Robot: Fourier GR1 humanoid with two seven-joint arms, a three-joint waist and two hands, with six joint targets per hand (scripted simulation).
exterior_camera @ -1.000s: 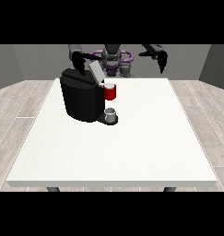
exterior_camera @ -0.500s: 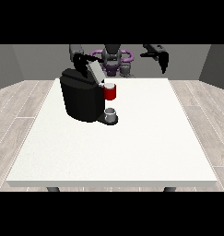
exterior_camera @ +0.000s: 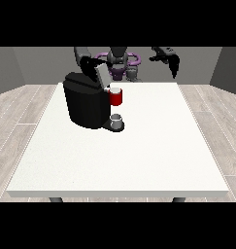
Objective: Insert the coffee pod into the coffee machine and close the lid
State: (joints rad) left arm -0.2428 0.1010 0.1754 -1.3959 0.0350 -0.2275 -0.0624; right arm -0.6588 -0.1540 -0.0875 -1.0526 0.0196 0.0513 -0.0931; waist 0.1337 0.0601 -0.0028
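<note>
The coffee machine [exterior_camera: 86,103] stands on the white table [exterior_camera: 139,151], its lid [exterior_camera: 101,74] raised. The hand at the view's left [exterior_camera: 87,62] touches the lid (its fingers are unclear). The hand at the view's right [exterior_camera: 172,61] hangs with straight fingers. The red part [exterior_camera: 116,97] may be the pod.

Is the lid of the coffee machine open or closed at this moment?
Open: the grey lid stands tilted up above the black coffee machine, with the hand at the view's left at it.

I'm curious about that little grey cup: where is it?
In the front view, the grey cup sits at about the centre from left to right, on the coffee machine base, below its red part.
</note>
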